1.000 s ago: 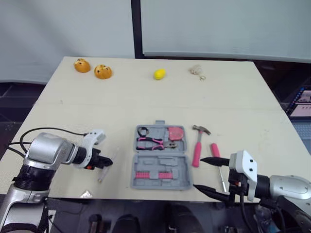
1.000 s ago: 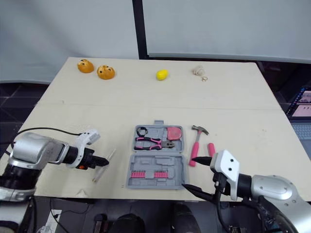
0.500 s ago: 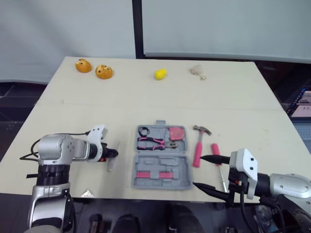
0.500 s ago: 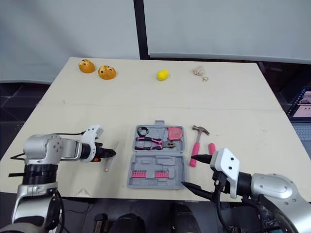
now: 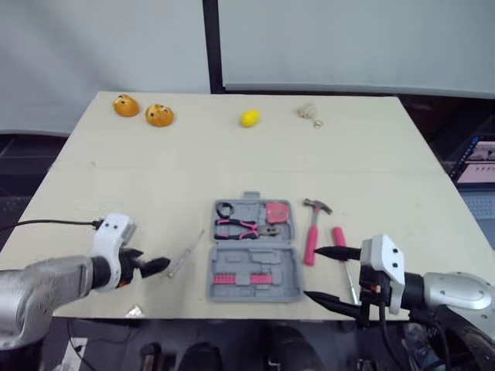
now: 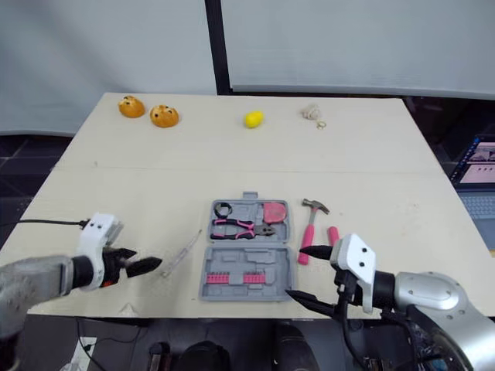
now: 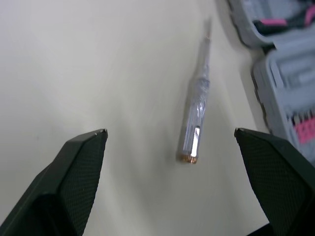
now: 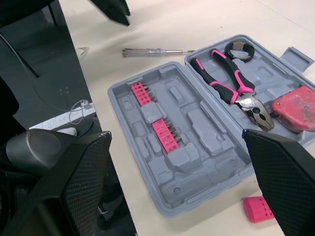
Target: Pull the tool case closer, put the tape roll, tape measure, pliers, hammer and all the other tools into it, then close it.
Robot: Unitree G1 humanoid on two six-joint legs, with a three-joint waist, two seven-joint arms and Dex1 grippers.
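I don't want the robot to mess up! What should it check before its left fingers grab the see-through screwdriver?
1. Left gripper open wide: ok.
2. Clear-handled screwdriver lies flat on the table, lined up between the fingers: ok.
3. Nothing touching the screwdriver: ok.
4. Tool case open, with empty slots: ok.
5. Which slot fits the screwdriver: cannot tell.
6. Right gripper out of the way, at the case's far side: ok.
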